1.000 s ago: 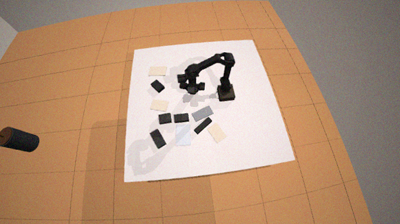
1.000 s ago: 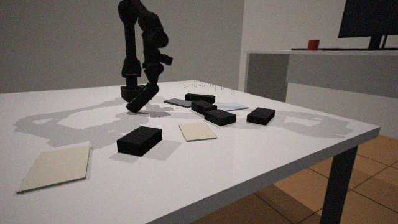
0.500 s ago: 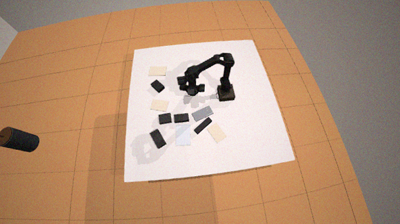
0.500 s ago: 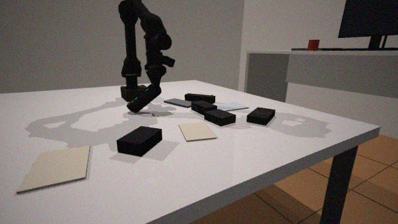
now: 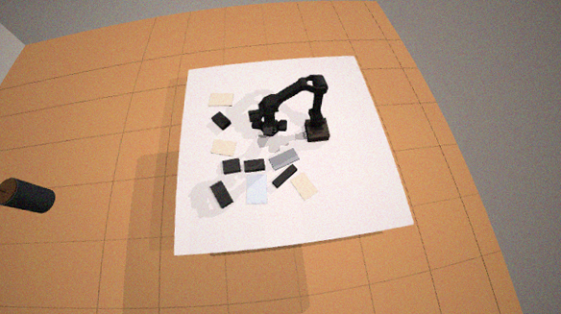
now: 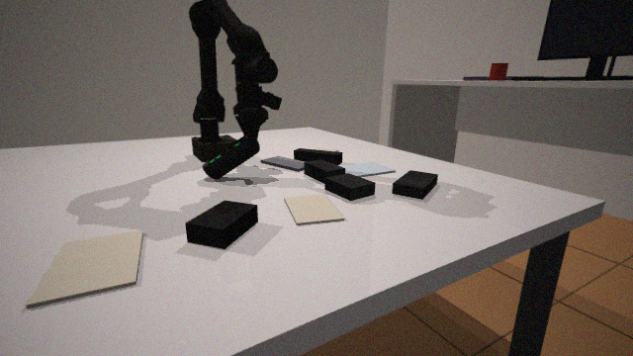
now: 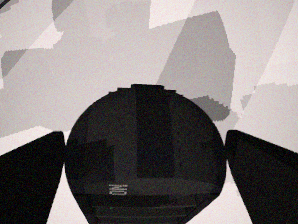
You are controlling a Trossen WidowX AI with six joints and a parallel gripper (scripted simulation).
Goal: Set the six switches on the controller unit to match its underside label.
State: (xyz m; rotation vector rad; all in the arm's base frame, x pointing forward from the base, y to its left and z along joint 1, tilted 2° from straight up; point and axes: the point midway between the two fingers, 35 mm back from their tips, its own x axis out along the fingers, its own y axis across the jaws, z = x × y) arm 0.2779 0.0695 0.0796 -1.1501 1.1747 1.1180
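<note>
My gripper (image 5: 270,127) (image 6: 241,147) (image 7: 146,141) is shut on the dark controller unit (image 6: 225,162) (image 7: 156,125), with one fingertip against each side in the wrist view. In the exterior view the unit is tilted, its lower left end close to the bench (image 6: 346,257); I cannot tell whether it touches. Small green marks (image 6: 215,159) show along its upper left side. In the wrist view the unit is a dark rounded shape with a darker band down the middle and a small pale printed patch (image 7: 118,189), too small to read. Single switch positions and the label squares cannot be made out.
Several black blocks (image 5: 221,120) (image 6: 222,224) (image 6: 414,184) lie on the bench, with a long black bar (image 5: 284,175) among them. A grey plate (image 5: 283,159) (image 6: 283,163), a pale blue plate (image 5: 257,191) and cream plates (image 5: 221,99) (image 5: 223,147) (image 6: 89,267) lie flat.
</note>
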